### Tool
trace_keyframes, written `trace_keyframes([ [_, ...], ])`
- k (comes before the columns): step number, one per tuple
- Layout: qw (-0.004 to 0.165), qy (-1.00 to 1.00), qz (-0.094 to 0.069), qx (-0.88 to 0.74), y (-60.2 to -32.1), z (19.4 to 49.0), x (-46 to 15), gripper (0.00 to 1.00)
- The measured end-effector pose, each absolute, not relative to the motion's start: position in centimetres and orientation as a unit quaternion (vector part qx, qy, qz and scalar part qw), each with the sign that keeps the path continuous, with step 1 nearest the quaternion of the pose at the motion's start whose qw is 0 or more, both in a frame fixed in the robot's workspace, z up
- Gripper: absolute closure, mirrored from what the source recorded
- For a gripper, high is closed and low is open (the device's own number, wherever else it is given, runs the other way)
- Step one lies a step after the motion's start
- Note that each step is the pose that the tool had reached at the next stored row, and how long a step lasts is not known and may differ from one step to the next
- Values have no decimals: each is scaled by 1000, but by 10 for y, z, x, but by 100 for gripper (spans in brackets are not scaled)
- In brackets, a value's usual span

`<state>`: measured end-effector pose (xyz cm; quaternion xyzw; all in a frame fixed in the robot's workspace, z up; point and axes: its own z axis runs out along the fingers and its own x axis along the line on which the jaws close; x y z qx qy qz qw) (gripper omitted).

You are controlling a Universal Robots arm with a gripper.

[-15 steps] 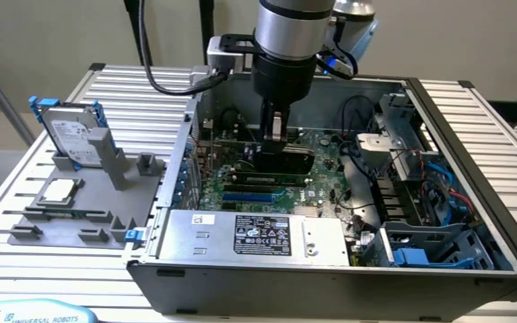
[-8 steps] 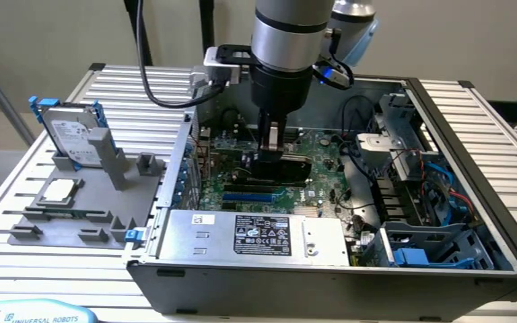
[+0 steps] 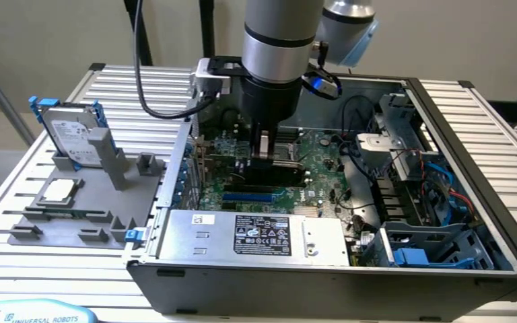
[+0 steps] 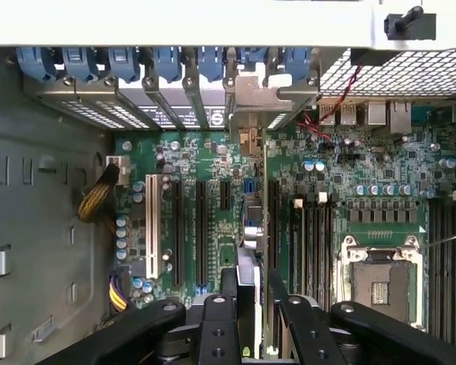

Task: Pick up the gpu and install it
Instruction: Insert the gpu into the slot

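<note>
The gripper [image 3: 266, 149] reaches down into the open computer case [image 3: 474, 134], which lies on its side across the middle of the slatted table [image 3: 52, 272]. Its fingers [image 4: 226, 308] are pinched on the gpu [image 3: 272, 169], which stands on edge over the green motherboard [image 3: 320, 151], with its dark face towards the near edge of the table.

In the wrist view the gpu [image 4: 249, 255] shows edge-on between the two black fingers of the gripper [image 4: 252, 293]. It runs in line with the long expansion slots of the motherboard [image 4: 213, 152]. Its silver end bracket [image 4: 270, 95] sits at the case's rear wall, beside the row of blue slot clips [image 4: 167, 61]. I cannot tell whether the card's lower edge is fully down in a slot.

The empty CPU socket [image 4: 380, 281] lies on the board to one side of the card. The power supply [image 3: 254, 235] with its black label fills the near part of the case.

Near the table's edge at the exterior view's left stands a grey fixture [image 3: 70, 219]. It holds a hard drive [image 3: 68, 134] in a blue frame, leaning upright at its far end, and a small square CPU chip [image 3: 61, 191] lying flat closer in, well apart from the gripper.
</note>
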<state>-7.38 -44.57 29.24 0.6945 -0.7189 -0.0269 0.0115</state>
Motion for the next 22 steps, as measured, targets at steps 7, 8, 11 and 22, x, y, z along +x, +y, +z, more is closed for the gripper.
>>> trace_keyframes([
  [7,11,-721,-27,692,-446,284,-78,74],
  [8,11,-721,-27,692,-446,284,-78,74],
  [11,11,-721,-27,692,-446,284,-78,74],
  [22,8,-722,-24,692,-446,278,-84,74],
])
